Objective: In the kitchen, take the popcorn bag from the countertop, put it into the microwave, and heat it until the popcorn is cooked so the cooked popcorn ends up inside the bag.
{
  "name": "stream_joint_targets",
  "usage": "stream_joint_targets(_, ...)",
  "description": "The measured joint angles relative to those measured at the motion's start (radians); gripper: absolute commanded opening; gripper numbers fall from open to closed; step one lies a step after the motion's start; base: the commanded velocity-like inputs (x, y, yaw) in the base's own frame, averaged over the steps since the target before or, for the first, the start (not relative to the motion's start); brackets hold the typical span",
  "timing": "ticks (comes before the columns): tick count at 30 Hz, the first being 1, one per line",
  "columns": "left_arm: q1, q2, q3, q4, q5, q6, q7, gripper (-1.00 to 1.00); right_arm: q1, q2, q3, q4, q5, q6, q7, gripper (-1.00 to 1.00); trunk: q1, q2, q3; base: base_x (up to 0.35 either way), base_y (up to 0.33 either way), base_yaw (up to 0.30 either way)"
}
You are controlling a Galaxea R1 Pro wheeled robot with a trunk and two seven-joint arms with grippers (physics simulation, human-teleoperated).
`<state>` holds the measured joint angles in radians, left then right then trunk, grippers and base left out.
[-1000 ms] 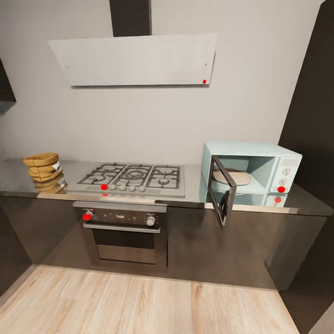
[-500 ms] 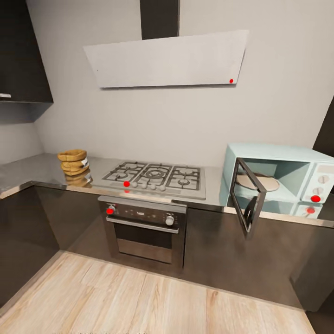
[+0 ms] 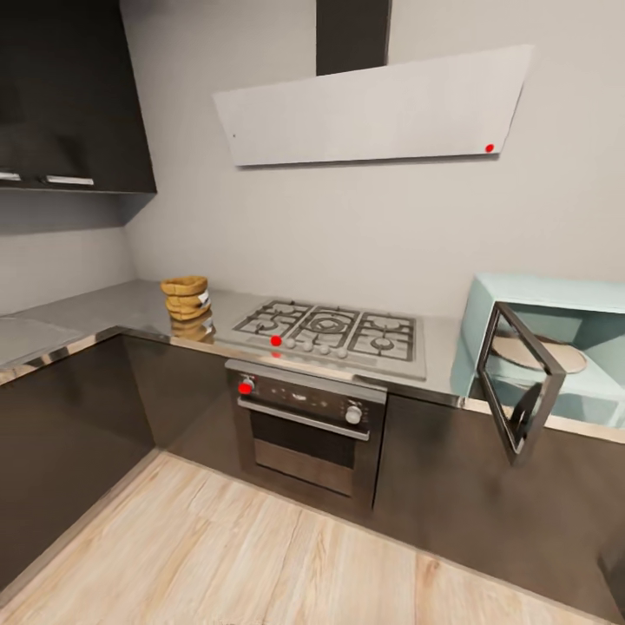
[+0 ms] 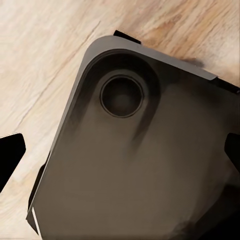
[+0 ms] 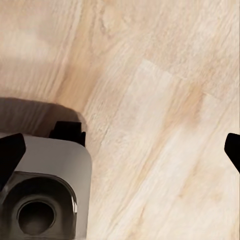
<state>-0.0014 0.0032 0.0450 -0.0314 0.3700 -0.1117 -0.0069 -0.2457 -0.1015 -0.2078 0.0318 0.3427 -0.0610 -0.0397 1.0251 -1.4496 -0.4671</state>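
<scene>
The left fingers (image 4: 11,159), seen in the left wrist view, are two dark tips at opposite edges of the frame, spread wide apart with nothing between them. Beyond them is the robot's dark grey base (image 4: 140,170), with a round recess, over a pale wooden floor (image 4: 40,50). The right fingers (image 5: 11,150), in the right wrist view, are likewise spread wide and hold nothing; past them lie the wooden floor and one corner of the base.

In the head view, a grey glossy surface (image 3: 139,305) runs along the wall and turns a corner at about nine o'clock. The popcorn bag (image 3: 187,298), a small tan crumpled sack with a white band, stands upright on this surface at about nine o'clock from the centre of the view, just beside the gas hob (image 3: 334,328). Below the hob is a dark built-in oven (image 3: 308,427) with knobs. At about three o'clock, well apart from the bag, sits the pale mint-blue microwave (image 3: 555,295), partly cut off by the edge of the view. Its dark glass door (image 3: 518,382) hangs open, showing a round turntable plate (image 3: 538,351) inside. A pale extractor hood (image 3: 373,108) is on the wall at twelve o'clock.
</scene>
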Motion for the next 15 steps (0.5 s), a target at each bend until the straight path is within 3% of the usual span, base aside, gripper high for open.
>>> stream_joint_targets(5,0.000,0.000,0.000,0.000,0.000,-0.001,0.000,1.00,0.000,0.002,-0.001,0.000,0.024,0.003,0.073,1.00,0.000,0.000,0.000,0.000,0.000,0.280)
stream_joint_targets(15,0.000,0.000,0.000,0.001,0.001,0.000,0.001,1.00,0.000,0.001,-0.002,-0.001,0.020,-0.008,0.029,1.00,0.000,0.000,0.000,0.000,0.000,0.280)
